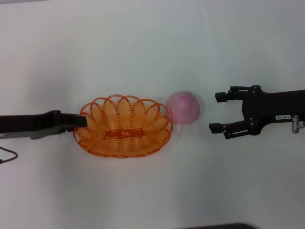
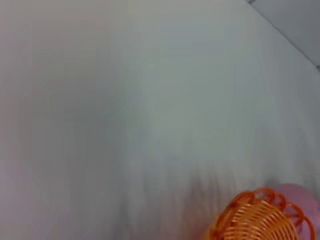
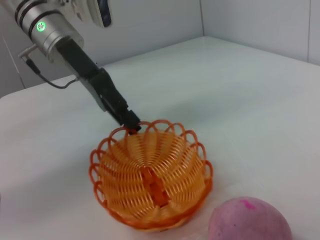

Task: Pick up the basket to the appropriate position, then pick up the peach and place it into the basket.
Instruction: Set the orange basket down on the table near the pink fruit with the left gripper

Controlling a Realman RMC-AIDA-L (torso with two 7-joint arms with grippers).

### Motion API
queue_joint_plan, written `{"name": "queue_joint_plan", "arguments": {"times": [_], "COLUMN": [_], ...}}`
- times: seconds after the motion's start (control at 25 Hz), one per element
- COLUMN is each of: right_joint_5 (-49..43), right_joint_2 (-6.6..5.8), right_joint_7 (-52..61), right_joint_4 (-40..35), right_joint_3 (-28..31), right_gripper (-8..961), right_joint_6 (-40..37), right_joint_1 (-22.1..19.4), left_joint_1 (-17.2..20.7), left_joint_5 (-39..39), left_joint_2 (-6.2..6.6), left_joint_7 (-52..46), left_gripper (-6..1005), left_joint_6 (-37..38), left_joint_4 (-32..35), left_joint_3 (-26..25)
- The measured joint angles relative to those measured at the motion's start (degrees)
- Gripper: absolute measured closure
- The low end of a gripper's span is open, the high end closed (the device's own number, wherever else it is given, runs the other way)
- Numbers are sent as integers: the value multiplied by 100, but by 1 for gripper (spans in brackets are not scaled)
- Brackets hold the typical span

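Observation:
The orange basket (image 1: 123,129) sits empty on the white table, left of centre. The pink peach (image 1: 182,107) rests on the table just beside the basket's right rim. My left gripper (image 1: 82,119) is opening at the basket's left rim; the right wrist view shows it (image 3: 131,125) at the rim of the basket (image 3: 150,180). My right gripper (image 1: 215,112) is open and empty, a short way to the right of the peach, jaws pointing at it. The left wrist view shows part of the basket (image 2: 260,217) and the peach (image 2: 300,195) behind it. The peach (image 3: 250,220) is near in the right wrist view.
A thin dark cable (image 1: 7,155) loops on the table at the far left under my left arm. A dark edge (image 1: 224,226) shows at the table's front. A grey wall (image 3: 240,20) stands behind the table.

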Motion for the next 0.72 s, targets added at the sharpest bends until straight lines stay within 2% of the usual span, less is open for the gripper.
{"name": "queue_joint_plan", "arguments": {"times": [0.16, 0.44, 0.52, 0.72], "right_joint_5": [-1, -7, -8, -10], "right_joint_2": [0, -9, -9, -9], "right_joint_7": [0, 0, 0, -1], "right_joint_4": [0, 0, 0, 0], "right_joint_3": [0, 0, 0, 0], "right_gripper": [6, 6, 6, 6], "right_joint_6": [9, 45, 52, 55], "right_joint_1": [6, 24, 25, 27], "left_joint_1": [-6, 6, -22, -89], "left_joint_5": [-40, -134, -157, -589], "left_joint_2": [7, 46, 64, 146], "left_joint_7": [18, 192, 361, 1556], "left_gripper": [693, 569, 539, 502], "left_joint_6": [75, 421, 539, 1339], "left_joint_4": [-87, 46, 55, 14], "left_joint_3": [-56, -538, -723, -1611]}}
